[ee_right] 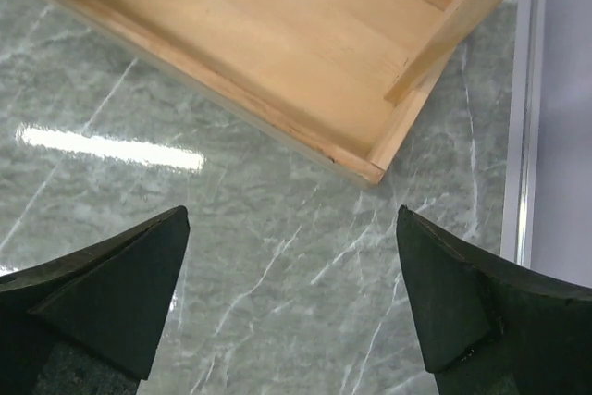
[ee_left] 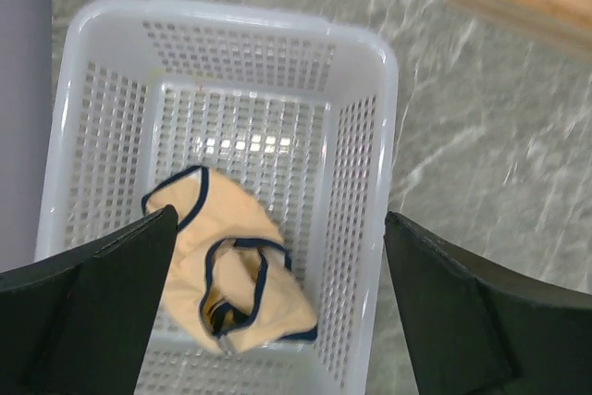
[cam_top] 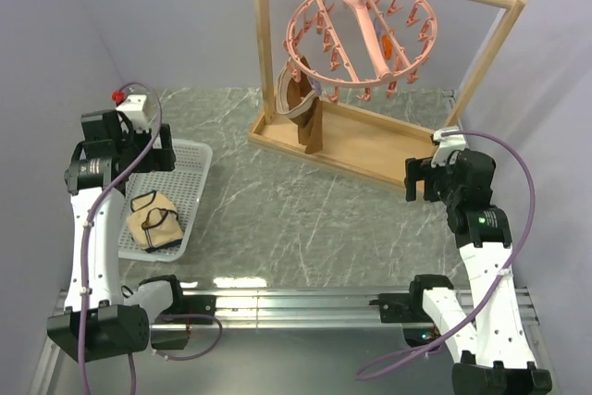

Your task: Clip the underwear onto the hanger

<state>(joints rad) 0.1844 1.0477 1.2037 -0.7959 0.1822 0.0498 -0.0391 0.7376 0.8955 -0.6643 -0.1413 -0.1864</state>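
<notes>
Beige fabric with thin black trim, the small underwear (cam_top: 154, 219) lies crumpled in the white perforated plastic basket (cam_top: 197, 156) at the left side of the grey-green marbled table (cam_top: 296, 219). The left gripper (ee_left: 279, 219) hangs directly above this basket. Its two black fingers are spread wide, one on each side of the garment, and it grasps nothing. The right gripper (ee_right: 292, 215) is also spread wide and empty. It hovers over the table just beside the near right corner of the light wooden rack frame (ee_right: 277, 34).

The salmon-pink round plastic hanger (cam_top: 363, 25), with its ring of many small pegs, hangs by its hook from the top bar of the frame, well apart from the basket. A darker brown garment (cam_top: 301, 99) hangs down at the left side of the ring. It seems to be clipped there, but the peg itself is too small to see.

I judge that the task is at its very beginning, and no part is done. The underwear is not picked up and not clipped. What is left is to take it out of the basket, bring it to a free peg and fasten it there.
</notes>
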